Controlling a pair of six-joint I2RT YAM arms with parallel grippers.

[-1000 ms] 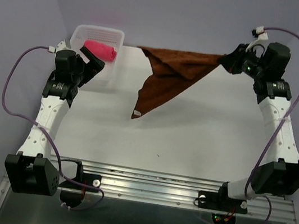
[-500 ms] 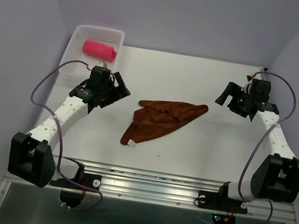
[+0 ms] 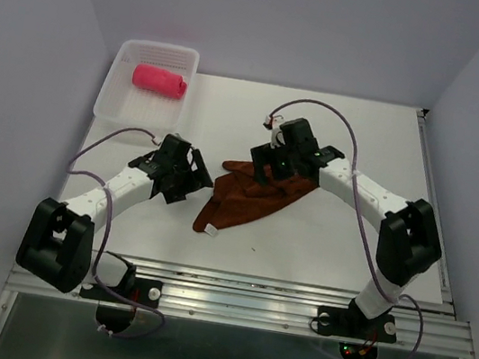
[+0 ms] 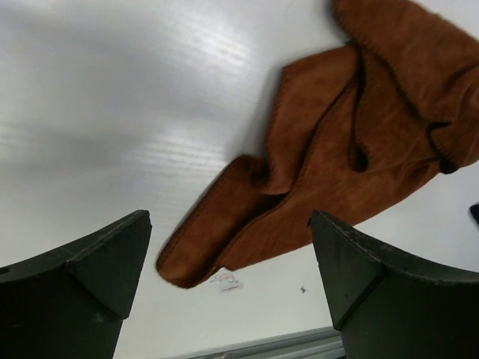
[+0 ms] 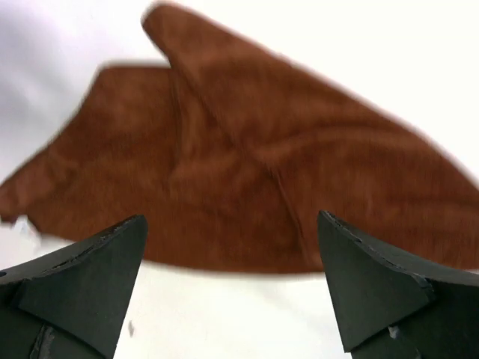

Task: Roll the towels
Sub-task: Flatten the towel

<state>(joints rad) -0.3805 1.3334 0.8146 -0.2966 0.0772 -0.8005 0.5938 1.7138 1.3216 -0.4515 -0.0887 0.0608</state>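
Rust-brown towel (image 3: 250,201) is lying loose and creased at the centre of the white counter (image 3: 339,241), no longer hanging from the right claw (image 5: 230,217), which was pinching one corner high at the upper right of the overhead frame a second ago. That claw is now standing spread wide and empty, hovering over the upper end of the cloth, its wrist camera filling with brown folds. The left claw (image 4: 228,221), which was waiting beside the white basket (image 3: 111,100) at the upper left, is closing in too: it is sitting just left of the towel, fingers spread and gripping nothing, with the cloth's lower tip and its small white label (image 4: 224,280) showing between them. The pink towel (image 3: 159,80) is resting in the basket as a tight roll, exactly where it was before, and is looking finished.

The release is shifting the job from carrying to laying out. The cloth is lying folded over itself in a rough triangle rather than flat, so it is probably needing spreading before any rolling. With both claws open at opposite ends, the next grip is looking like the right claw's alone.
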